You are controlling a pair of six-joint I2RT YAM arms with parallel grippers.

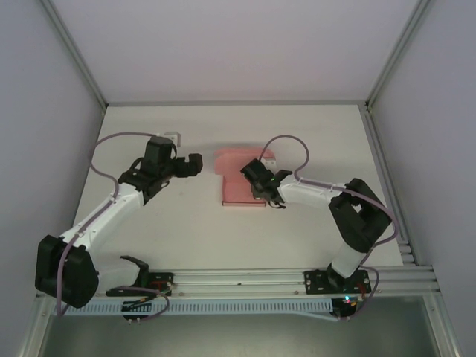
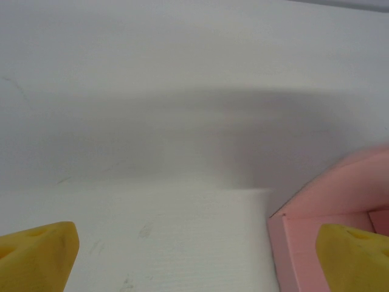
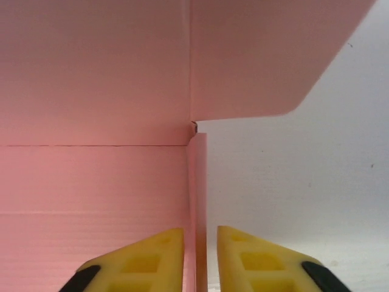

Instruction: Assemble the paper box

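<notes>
At the middle of the white table lies the pink paper box, partly folded, with a flat panel on the surface and flaps raised along its edges. The right gripper sits over the box's right side. In the right wrist view its yellow fingers stand on either side of a thin upright wall of the box and are close to it but not pressed against it (a narrow gap shows on either face). Beyond that wall a larger flap with a rounded corner rises and leans out over the bare table.

The left gripper hangs just beside the box's left edge, not touching it. In the left wrist view its fingers are spread wide apart, and a corner of the box shows just inside the right-hand finger.
</notes>
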